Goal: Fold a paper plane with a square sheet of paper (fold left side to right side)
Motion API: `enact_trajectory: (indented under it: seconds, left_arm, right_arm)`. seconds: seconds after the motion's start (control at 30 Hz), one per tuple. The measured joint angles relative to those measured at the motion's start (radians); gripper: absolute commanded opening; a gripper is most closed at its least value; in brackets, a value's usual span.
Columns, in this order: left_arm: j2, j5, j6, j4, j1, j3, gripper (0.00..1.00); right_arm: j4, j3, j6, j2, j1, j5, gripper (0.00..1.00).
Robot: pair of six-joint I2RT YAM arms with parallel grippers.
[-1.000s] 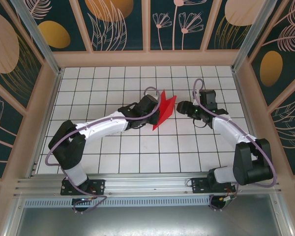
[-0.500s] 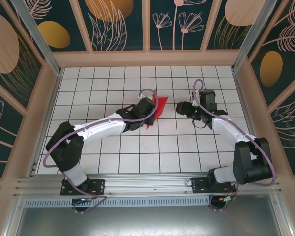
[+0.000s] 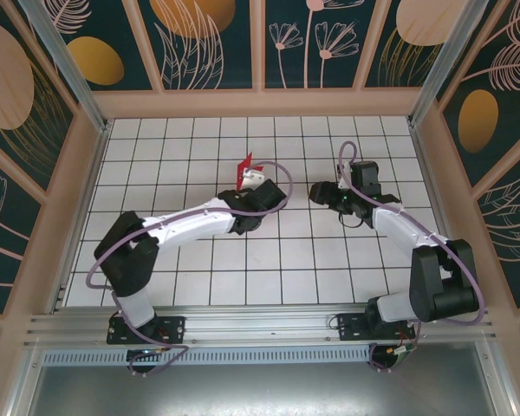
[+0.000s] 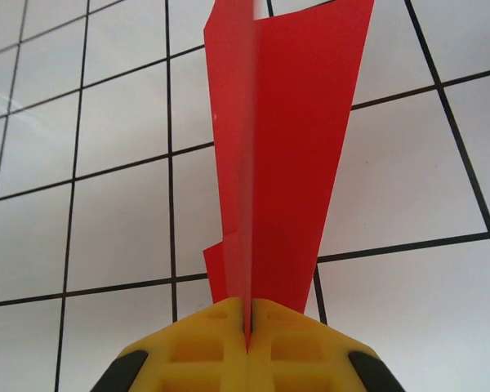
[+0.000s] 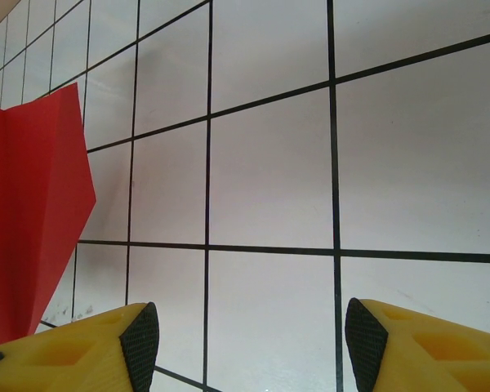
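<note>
The square sheet of paper is bright red and folded into a narrow shape of several layers with a sharp centre crease. My left gripper is shut on its lower end, the yellow fingers pressed together on the crease. From above, the paper stands edge-on over the grid table, above my left gripper. My right gripper hovers about two tiles to the right, apart from the paper. It is open, with only white tiles between its black pads. The red paper shows at the left edge there.
The white grid table is ringed by a wooden frame and patterned walls. A metal rail runs along the near edge by the arm bases. A purple cable loops over the left wrist.
My left gripper has swung left and back with the red paper and turned its wrist, so the paper now looks small and edge-on from above. The right arm has barely moved.
</note>
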Motion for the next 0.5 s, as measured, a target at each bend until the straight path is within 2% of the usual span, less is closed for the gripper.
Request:
enact_trajectory:
  seconds: [0.1,0.2,0.5]
  left_arm:
    - [0.087,-0.059,-0.025,-0.061,-0.029,0.061,0.0]
    - [0.166,-0.064,-0.04,-0.093,-0.037,0.086,0.0]
    - [0.208,0.099,-0.042,-0.035,-0.035,0.08,0.0]
  right_arm:
    - [0.0,-0.004,0.0,0.0,0.0,0.0,0.64]
    - [-0.001,-0.004,0.0,0.0,-0.005,0.0,0.64]
    - [-0.001,-0.024,0.0,0.0,-0.029,-0.003,0.64]
